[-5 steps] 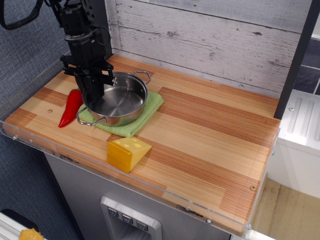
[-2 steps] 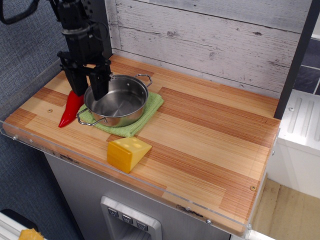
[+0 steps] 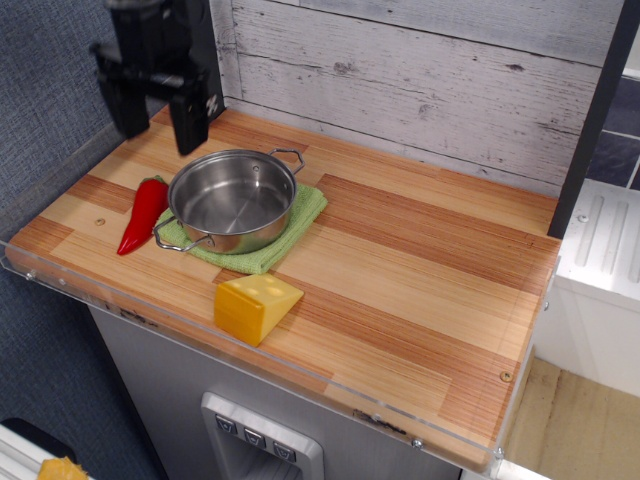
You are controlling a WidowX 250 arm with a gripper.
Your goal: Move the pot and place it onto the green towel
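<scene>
The shiny steel pot (image 3: 232, 200) with two wire loop handles sits upright on the light green towel (image 3: 300, 215) at the left of the wooden counter. The towel shows around the pot's right and front sides. My black gripper (image 3: 157, 122) hangs open and empty above the counter's back left corner, up and to the left of the pot, clear of it. Its two fingers (image 3: 189, 122) point down with a wide gap between them.
A red chili pepper (image 3: 142, 213) lies just left of the pot. A yellow cheese wedge (image 3: 255, 305) sits in front of the towel near the counter's front edge. A whitewashed plank wall (image 3: 420, 80) backs the counter. A clear plastic lip (image 3: 250, 372) runs along the front.
My gripper has let go of the pot's rim, opened, and risen up and to the left. The pot stays on the towel.
</scene>
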